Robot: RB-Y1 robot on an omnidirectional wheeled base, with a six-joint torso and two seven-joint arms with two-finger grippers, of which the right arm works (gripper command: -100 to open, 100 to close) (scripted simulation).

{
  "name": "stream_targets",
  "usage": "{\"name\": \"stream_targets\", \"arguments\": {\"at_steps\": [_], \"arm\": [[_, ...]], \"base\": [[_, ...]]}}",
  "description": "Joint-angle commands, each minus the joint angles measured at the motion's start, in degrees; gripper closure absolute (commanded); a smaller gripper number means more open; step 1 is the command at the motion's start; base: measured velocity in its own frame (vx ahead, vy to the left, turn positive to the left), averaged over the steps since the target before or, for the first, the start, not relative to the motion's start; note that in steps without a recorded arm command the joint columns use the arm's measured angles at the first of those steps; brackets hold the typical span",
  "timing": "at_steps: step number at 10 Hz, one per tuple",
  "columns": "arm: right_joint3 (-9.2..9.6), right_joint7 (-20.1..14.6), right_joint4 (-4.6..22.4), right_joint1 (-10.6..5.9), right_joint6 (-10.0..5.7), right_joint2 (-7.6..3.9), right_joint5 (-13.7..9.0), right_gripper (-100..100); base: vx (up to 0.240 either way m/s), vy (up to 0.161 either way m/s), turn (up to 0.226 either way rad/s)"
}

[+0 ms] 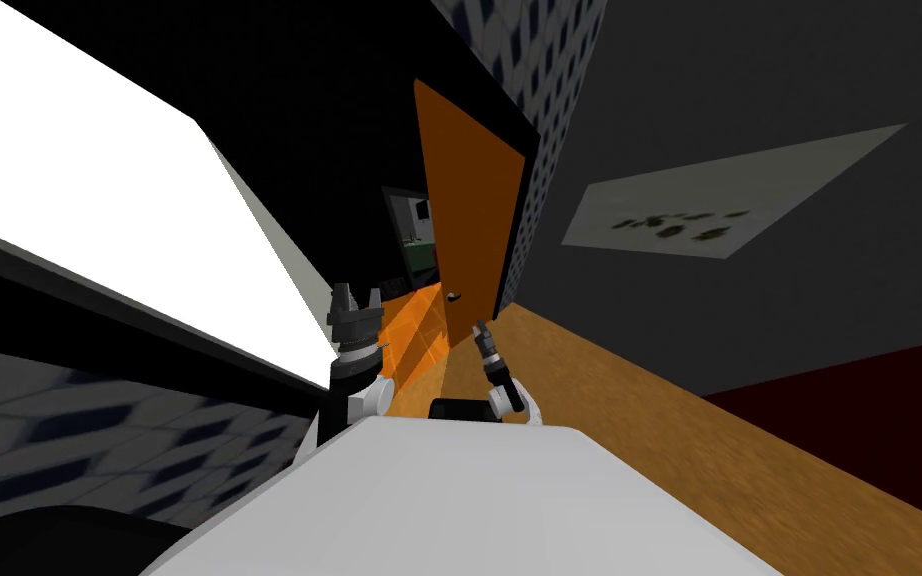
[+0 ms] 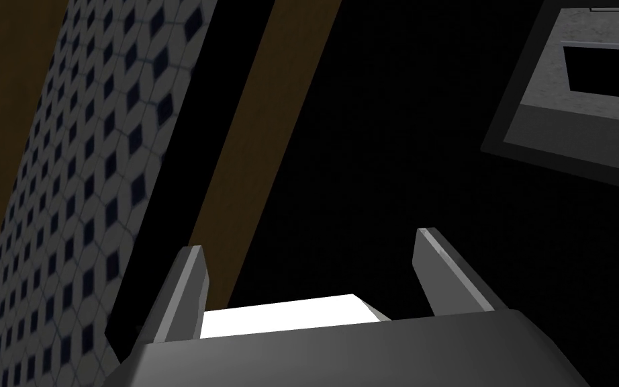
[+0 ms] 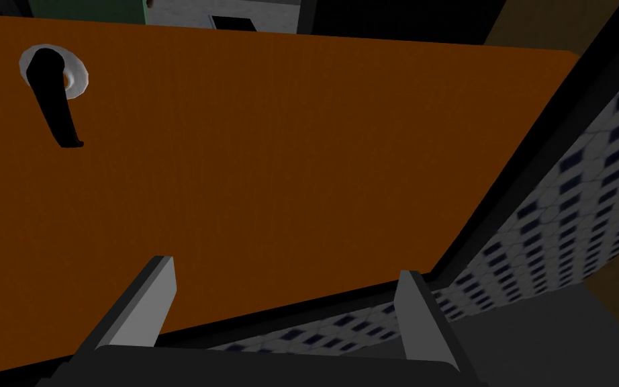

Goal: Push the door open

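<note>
Door (image 3: 268, 168) ajar before wide-spread right tool (image 3: 284, 265); tiled wall (image 3: 570, 222) beside it; left tool (image 2: 309, 240) also wide.

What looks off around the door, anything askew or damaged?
Nothing stands out. The orange door stands ajar, its face unmarked, the black lever handle intact. The right gripper is open near the door's face. The tilt is the camera's. The black area beside the door is a dark wall with a framed opening.

A diamond-patterned wall (image 1: 549, 60) meets a wood-grained band (image 1: 649, 420), beside a grey surface (image 1: 749, 80) bearing a pale blotched rectangle (image 1: 739, 190).
</note>
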Motion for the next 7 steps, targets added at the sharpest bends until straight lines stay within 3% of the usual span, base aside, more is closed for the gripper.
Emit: {"name": "stream_targets", "arguments": {"at_steps": [1,7], "arm": [[0.98,-0.27,2.25,-0.86,-0.33,0.01,-0.01,-100],[4.03,-0.96,8.14,-2.94,-1.06,0.03,0.01,-100]], "base": [[0.112,-0.045,-0.014],[0.084,-0.022,-0.009]]}}
